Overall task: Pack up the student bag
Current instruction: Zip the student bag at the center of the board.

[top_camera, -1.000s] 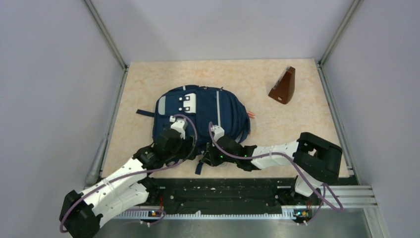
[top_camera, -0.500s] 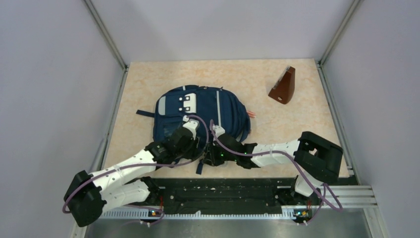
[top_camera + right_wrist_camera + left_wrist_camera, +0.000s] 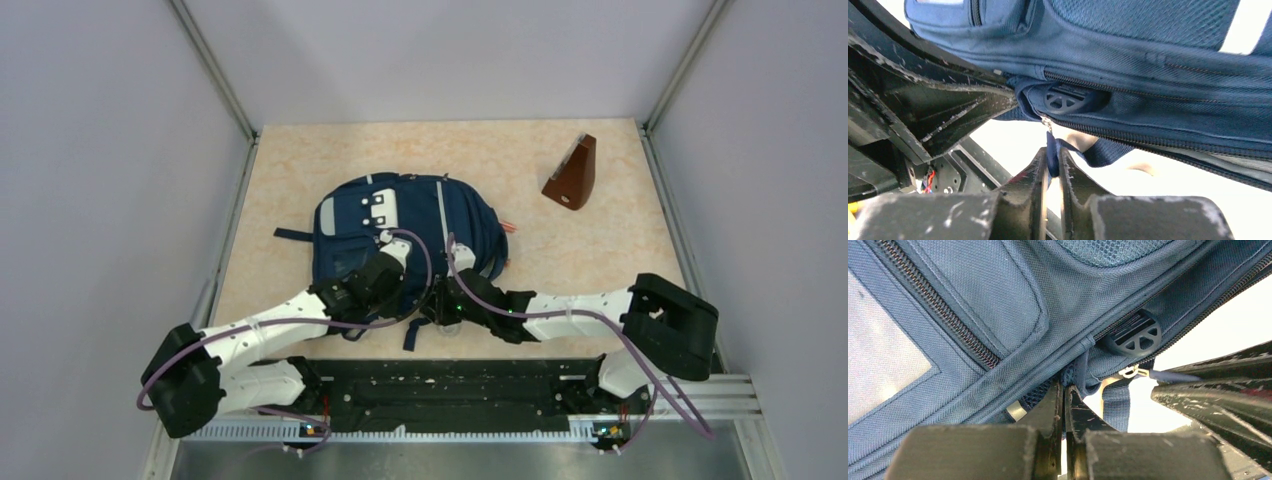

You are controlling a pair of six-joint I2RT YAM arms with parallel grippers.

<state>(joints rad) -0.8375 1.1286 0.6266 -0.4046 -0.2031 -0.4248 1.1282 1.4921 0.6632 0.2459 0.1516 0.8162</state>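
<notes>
From above, the bag (image 3: 400, 225) is lying flat in the middle of the surface (image 3: 560, 260), with its white patches toward the far left. A brown wedge (image 3: 572, 173) is standing well apart at the far right. Both arms are reaching in to the bag's near edge, the left end effector (image 3: 412, 298) and the right end effector (image 3: 440, 305) sitting just beside each other there. In the left wrist view, the left end effector (image 3: 1065, 387) is showing its fingers (image 3: 1048, 410) pressed together, the tips lying against a fold at the bag's (image 3: 998, 305) edge. Whether any fabric is being pinched I cannot tell. A black plastic buckle (image 3: 1135, 335) is sitting just right of the tips, and the right end effector (image 3: 1208, 390) is coming in from the right. In the right wrist view, the right end effector (image 3: 1050, 150) is gripping a navy pull strap (image 3: 1050, 145) that is hanging from a zip slider (image 3: 1047, 122) under the buckle (image 3: 1065, 97). The bag (image 3: 1158, 75) is filling the upper frame.
</notes>
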